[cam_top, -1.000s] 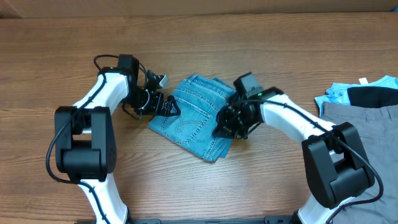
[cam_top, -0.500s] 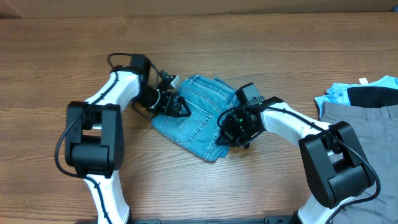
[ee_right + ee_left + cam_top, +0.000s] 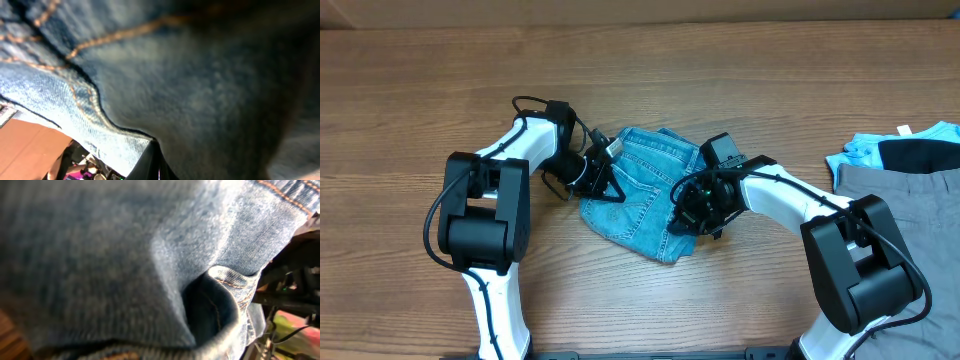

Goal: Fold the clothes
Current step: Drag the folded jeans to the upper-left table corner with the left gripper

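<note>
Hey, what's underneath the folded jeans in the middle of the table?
Only the wooden table shows around the jeans. The left gripper is closed on their left edge and the right gripper sits shut at the right edge; the denim hides whatever lies beneath.

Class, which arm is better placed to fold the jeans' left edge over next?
Left, probably: the left end effector is shut on the jeans' left edge, ready to lift it. The right end effector sits shut at the opposite edge.

No legible txt, labels, brands, nos. or signs in any view; nothing readable on the folded light blue denim jeans (image 3: pixel 640 200), wrist views = mostly blurred denim.
</note>
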